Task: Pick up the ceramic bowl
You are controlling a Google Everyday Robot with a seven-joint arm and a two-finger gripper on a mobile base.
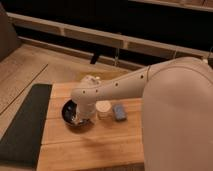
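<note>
The ceramic bowl [70,114] is a dark glossy round bowl on the wooden table [90,145], left of centre. My white arm reaches across from the right and bends down over it. My gripper [78,118] hangs over the bowl's right half and hides much of its inside. A small white cup [103,109] stands just right of the bowl. A blue rectangular block [119,111] lies right of the cup.
A dark mat [25,122] covers the floor left of the table. A long low ledge [100,37] runs along the dark back wall. My arm's large white body [177,120] fills the right side and hides the table's right end.
</note>
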